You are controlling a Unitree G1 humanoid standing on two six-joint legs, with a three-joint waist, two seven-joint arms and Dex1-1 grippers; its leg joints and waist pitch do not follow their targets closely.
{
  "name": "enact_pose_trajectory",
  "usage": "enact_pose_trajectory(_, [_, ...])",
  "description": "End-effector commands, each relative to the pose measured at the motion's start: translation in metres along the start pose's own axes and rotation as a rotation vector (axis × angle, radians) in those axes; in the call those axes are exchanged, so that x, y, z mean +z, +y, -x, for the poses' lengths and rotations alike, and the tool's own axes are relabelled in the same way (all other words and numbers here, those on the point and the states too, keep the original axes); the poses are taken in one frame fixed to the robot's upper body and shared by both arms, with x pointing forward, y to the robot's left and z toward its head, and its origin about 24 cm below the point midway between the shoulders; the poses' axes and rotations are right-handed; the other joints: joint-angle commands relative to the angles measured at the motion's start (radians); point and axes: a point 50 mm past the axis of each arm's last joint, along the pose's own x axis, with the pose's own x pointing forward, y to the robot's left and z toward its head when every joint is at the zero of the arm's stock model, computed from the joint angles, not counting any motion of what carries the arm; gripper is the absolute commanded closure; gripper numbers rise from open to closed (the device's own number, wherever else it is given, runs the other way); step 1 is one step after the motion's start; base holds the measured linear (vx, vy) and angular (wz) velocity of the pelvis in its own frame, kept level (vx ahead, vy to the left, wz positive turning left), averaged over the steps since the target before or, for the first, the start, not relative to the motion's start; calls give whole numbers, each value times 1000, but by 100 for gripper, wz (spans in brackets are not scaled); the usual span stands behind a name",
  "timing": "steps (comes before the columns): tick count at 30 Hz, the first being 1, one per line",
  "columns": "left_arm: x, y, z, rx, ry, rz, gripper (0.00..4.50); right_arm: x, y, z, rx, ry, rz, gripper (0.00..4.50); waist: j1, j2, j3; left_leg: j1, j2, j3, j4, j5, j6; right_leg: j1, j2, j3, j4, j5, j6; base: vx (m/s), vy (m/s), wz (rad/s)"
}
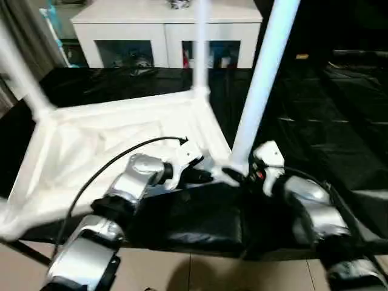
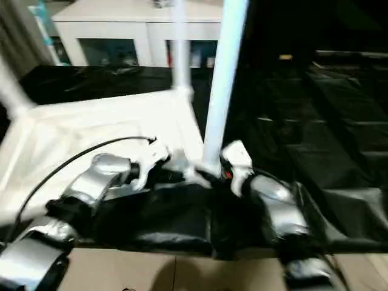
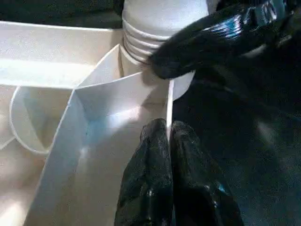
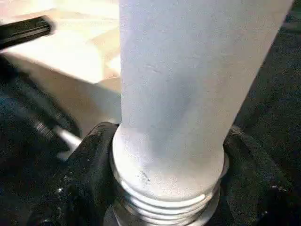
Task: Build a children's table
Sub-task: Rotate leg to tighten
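Observation:
The white table top (image 1: 109, 139) lies upside down on a black-covered surface, ribs facing up. Legs stand in its corner sockets at the far left (image 1: 21, 73) and at the back (image 1: 200, 48). A third leg (image 1: 262, 79) stands upright at the near right corner, leaning slightly. My left gripper (image 1: 203, 176) is shut on the top's thin rim wall (image 3: 167, 101), just beside that corner. My right gripper (image 1: 239, 173) is closed around the base of this leg (image 4: 174, 94), with a black finger (image 4: 89, 174) pressed on each side above its threaded end (image 4: 164, 197).
A white cabinet (image 1: 163, 30) with glass doors stands behind the work surface. Black cloth (image 1: 339, 121) covers the surface to the right and front. A black cable (image 1: 103, 167) arcs over my left forearm. Tiled floor (image 1: 182, 273) lies at the near edge.

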Motion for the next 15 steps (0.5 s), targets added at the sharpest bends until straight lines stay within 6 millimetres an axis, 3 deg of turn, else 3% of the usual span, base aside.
enact_pose_trajectory(1, [-14, 5, -4, 139, 29, 135, 450, -7, 1, -16, -163, 32, -97, 177, 2, -15, -59, 10, 8, -11, -81, -315, 34, 44, -35, 16, -81, -356, -207, 0, 0, 0])
enact_pose_trajectory(8, [-4, 7, -22, 282, 51, 184, 450, -3, 17, -50, -322, 77, -153, 178, -6, -14, -57, 19, 4, -15, -83, -373, 18, 37, -36, 10, -97, -453, -174, 0, 0, 0])
enact_pose_trajectory(10, [-2, 5, -28, 289, 63, 193, 450, -2, 19, -56, -367, 89, -182, 178, -6, -17, -56, 18, 4, -15, -84, -375, 20, 36, -35, 11, -96, -452, -174, 0, 0, 0])
enact_pose_trajectory(11, [-2, 4, -29, 292, 67, 197, 450, -1, 19, -57, -381, 92, -180, 178, -4, -23, -56, 16, 4, -15, -85, -374, 23, 37, -36, 11, -96, -451, -168, 0, 0, 0])
enact_pose_trajectory(14, [-2, 4, -30, 302, 73, 205, 450, 0, 21, -61, -386, 102, -166, 178, -4, -20, -56, 17, 6, -15, -88, -380, 21, 36, -35, 11, -96, -431, -169, 0, 0, 0])
enact_pose_trajectory(15, [-3, 5, -29, 300, 76, 205, 450, 0, 21, -61, -379, 95, -178, 178, -6, -30, -57, 15, 6, -15, -89, -383, 23, 38, -34, 10, -95, -419, -170, 0, 0, 0])
